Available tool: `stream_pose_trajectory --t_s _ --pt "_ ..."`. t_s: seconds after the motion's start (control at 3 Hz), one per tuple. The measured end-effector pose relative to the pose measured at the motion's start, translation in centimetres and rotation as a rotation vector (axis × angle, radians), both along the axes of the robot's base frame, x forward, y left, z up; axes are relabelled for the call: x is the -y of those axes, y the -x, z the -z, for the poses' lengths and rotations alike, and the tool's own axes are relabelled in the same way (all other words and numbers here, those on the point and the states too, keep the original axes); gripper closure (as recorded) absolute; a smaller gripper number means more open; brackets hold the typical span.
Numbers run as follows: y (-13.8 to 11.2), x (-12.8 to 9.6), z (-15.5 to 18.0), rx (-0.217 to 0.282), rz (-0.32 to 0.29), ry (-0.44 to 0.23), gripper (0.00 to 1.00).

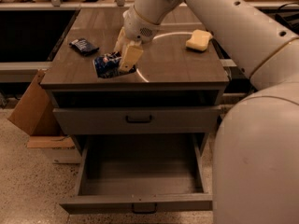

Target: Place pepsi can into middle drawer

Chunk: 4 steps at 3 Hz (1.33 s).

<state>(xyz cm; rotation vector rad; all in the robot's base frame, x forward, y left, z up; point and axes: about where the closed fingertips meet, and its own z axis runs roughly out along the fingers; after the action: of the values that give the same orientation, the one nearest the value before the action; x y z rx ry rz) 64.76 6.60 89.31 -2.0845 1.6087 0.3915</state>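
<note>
The pepsi can (105, 65), dented blue with white and red marks, is held tilted just above the front left of the wooden cabinet top (177, 66). My gripper (124, 55) reaches down from the upper right. Its tan fingers (130, 57) close around the can's right end just above the tabletop. The middle drawer (140, 169) is pulled out wide below, and its grey interior holds nothing. Its front (98, 202) has a small dark handle.
A flat dark blue snack packet (83, 46) lies at the left of the top and a yellow sponge (198, 40) at the right. A shut drawer front with a black handle (138, 119) sits above the open one. A cardboard box (28, 111) stands on the floor to the left. My arm's white body (257, 162) fills the right side.
</note>
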Motion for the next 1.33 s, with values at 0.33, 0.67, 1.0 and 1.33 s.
stream_pose_trajectory --t_s 0.33,0.67,1.0,1.33 --pt "1.6 0.7 0.9 -0.02 0.005 -0.007 1.0" --pt "9.5 3.0 4.9 -0.104 0.021 -0.068 1.0" --pt "9.5 3.0 4.9 -0.103 0.021 -0.068 1.0" --pt "9.8 3.4 7.1 -0.134 0.044 -0.074 1.0"
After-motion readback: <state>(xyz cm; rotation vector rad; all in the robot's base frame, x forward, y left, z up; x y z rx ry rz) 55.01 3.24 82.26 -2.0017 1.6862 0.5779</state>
